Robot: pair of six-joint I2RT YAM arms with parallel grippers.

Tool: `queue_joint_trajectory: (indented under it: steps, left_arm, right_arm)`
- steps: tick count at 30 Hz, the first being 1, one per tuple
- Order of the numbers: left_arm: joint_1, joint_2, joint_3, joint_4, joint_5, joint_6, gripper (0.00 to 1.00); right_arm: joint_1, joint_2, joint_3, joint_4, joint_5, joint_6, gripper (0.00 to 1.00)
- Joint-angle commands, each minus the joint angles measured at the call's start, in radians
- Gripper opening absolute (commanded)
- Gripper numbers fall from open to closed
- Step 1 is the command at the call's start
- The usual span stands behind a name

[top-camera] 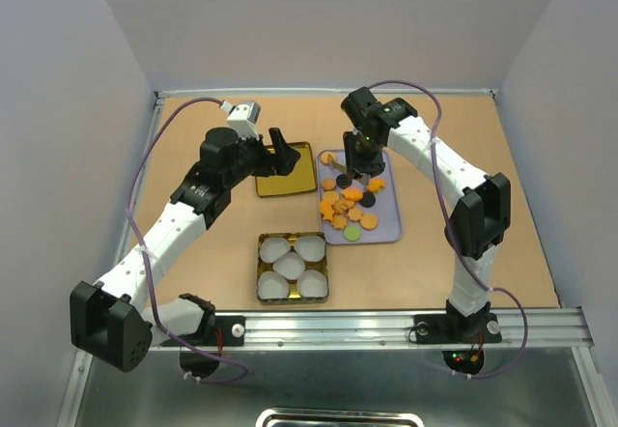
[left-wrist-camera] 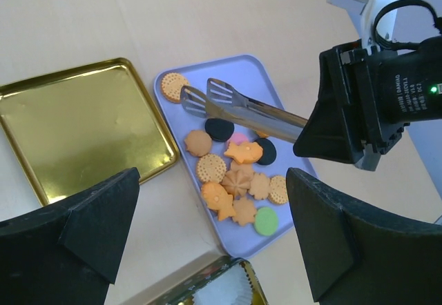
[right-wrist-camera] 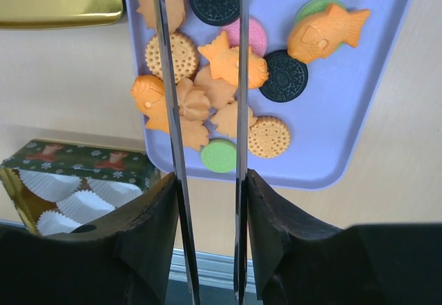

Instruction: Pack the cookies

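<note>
Top view: the right end effector hangs right above the cookies heaped on a lavender tray. The left end effector is off to the side, over a gold lid.

Left wrist view: its own fingers are spread apart and empty. The right end effector is clamped on tongs whose tips sit over the tray's far cookies.

Right wrist view: the tong blades are apart and straddle orange cookies below.

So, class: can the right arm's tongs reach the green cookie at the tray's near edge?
Probably yes: the right pincer holds open tongs over the tray, and that green cookie lies exposed, nothing in between.
</note>
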State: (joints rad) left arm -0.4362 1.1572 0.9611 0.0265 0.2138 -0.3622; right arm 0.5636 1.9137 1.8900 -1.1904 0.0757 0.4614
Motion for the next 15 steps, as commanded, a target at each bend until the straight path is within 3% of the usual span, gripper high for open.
queue_joint_trajectory:
  steps: [1,15]
  left_arm:
    - [0.011,-0.056,-0.001,0.02,-0.048,0.035,0.99]
    - [0.054,-0.076,-0.001,-0.01,-0.074,0.068,0.99]
  right_arm:
    - [-0.001,0.014,0.055,-0.018,0.015,-0.021,0.47]
    - [0.016,0.093,0.087,-0.017,0.015,-0.026,0.47]
